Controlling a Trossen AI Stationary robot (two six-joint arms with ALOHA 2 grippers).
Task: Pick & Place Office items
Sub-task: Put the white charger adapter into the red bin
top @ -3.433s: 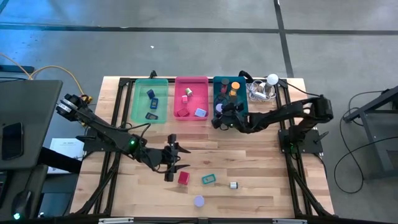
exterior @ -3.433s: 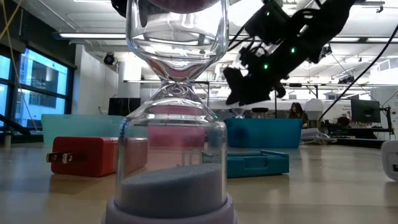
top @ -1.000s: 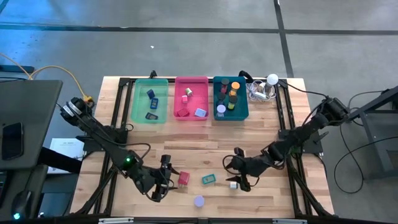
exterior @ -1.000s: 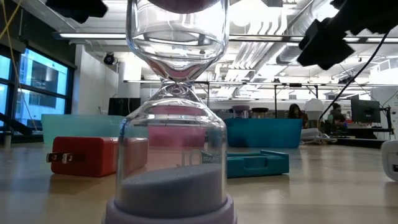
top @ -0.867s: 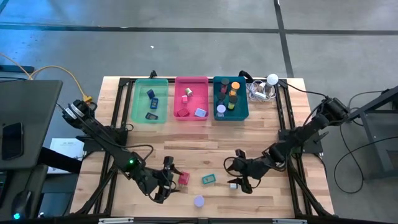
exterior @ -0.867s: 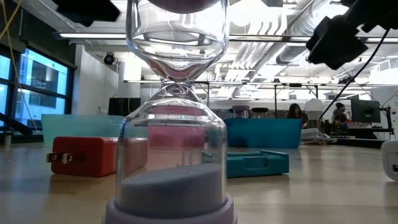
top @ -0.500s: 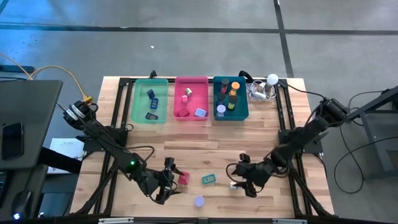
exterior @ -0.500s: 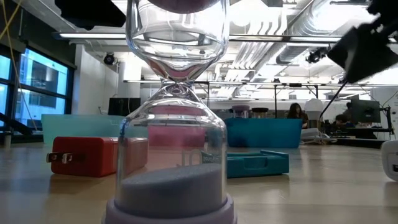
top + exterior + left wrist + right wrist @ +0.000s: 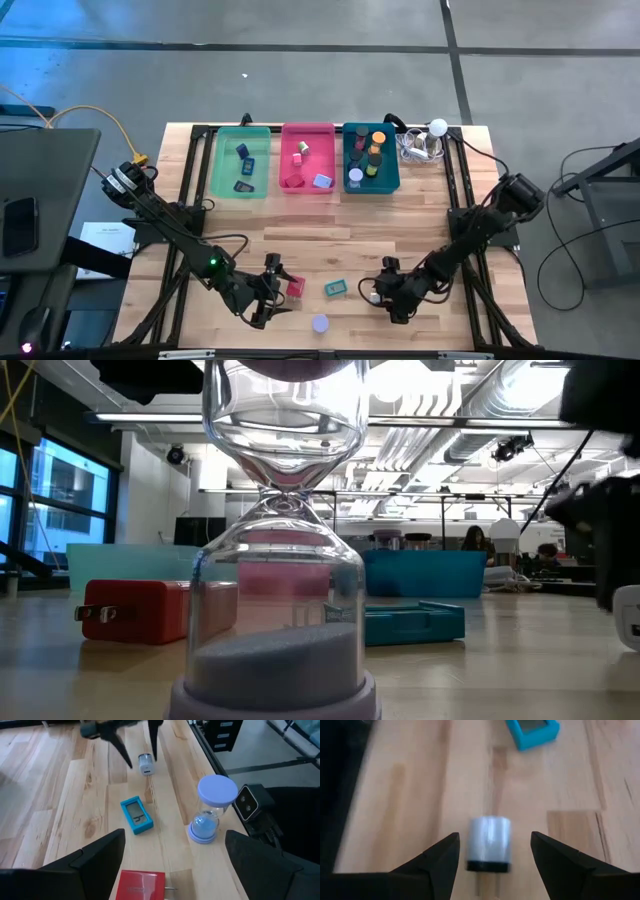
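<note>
My left gripper (image 9: 279, 288) is open well above the near left of the table. A red block with metal prongs (image 9: 295, 288) lies flat on the wood between its fingers, as the left wrist view (image 9: 142, 885) shows. My right gripper (image 9: 381, 296) is open. Its fingers stand on either side of a small white cylinder with a dark end (image 9: 489, 843), which lies on its side. A teal block with a small screen (image 9: 335, 288) lies flat between the two grippers. A lavender hourglass (image 9: 319, 323) stands upright near the front edge.
Green (image 9: 224, 160), pink (image 9: 286, 160) and teal (image 9: 347, 160) trays stand in a row at the far edge and hold several small pieces. A white ball with a cable bundle (image 9: 437, 128) lies to their right. The hourglass (image 9: 285, 560) fills the low view.
My right gripper has gone down and toward the table's near edge, and now stands around the white cylinder. My left gripper has edged toward the red block. The pieces on the table have stayed where they were.
</note>
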